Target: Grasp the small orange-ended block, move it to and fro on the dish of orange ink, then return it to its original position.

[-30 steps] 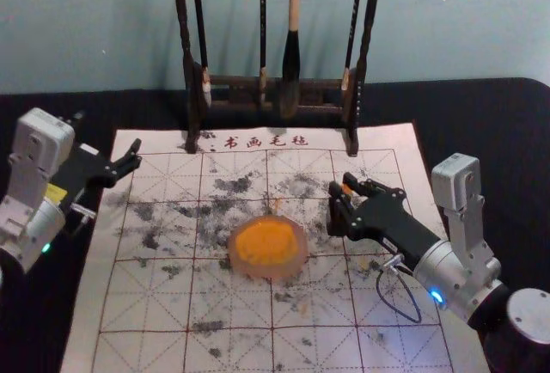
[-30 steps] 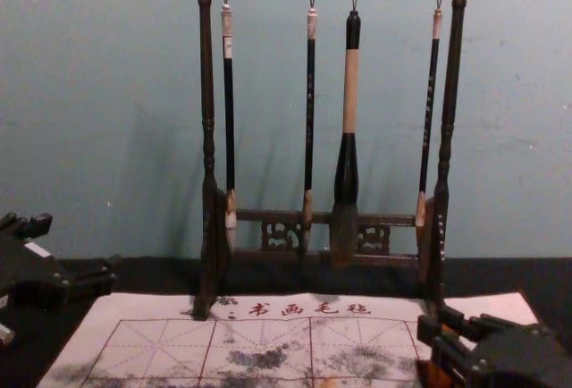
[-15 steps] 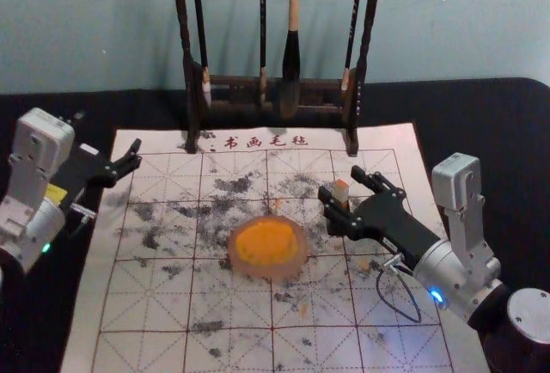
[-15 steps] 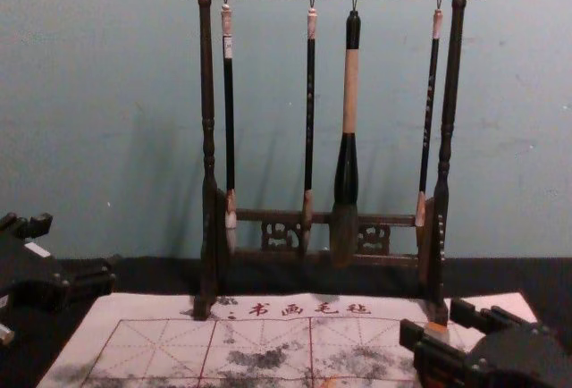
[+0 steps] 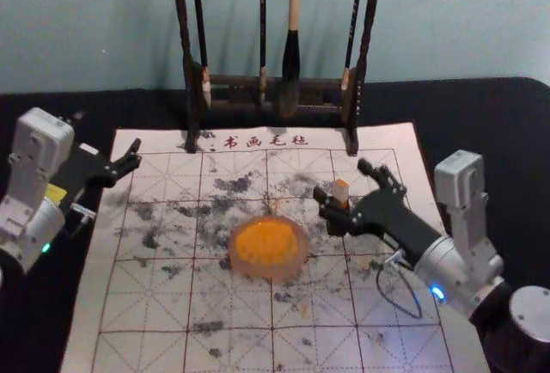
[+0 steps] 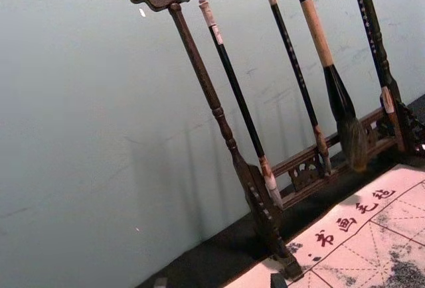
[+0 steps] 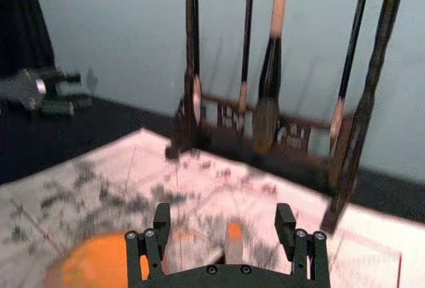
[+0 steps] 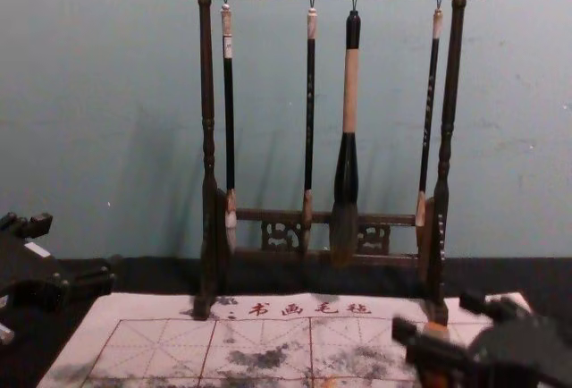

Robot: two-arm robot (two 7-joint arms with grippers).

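Note:
My right gripper (image 5: 342,180) is spread open around the small orange-ended block (image 5: 341,191), which stands upright, its lower part behind a finger. In the right wrist view the block (image 7: 234,242) lies between the two open fingers of my right gripper (image 7: 222,225), touching neither. The chest view has the right gripper (image 8: 435,321) at the lower right with the block's orange top (image 8: 435,329) beside it. The dish of orange ink (image 5: 267,245) rests on the mat, left of the block. My left gripper (image 5: 131,156) is parked open over the mat's left edge.
A dark wooden rack (image 5: 232,82) with several hanging brushes stands behind the mat. The ink-stained white mat (image 5: 232,304) lies on a black-covered table (image 5: 464,115), against a pale wall.
My right gripper's fingers have opened wide and let go of the block, which has come into clearer sight between them. The gripper has shifted slightly; the left arm is still.

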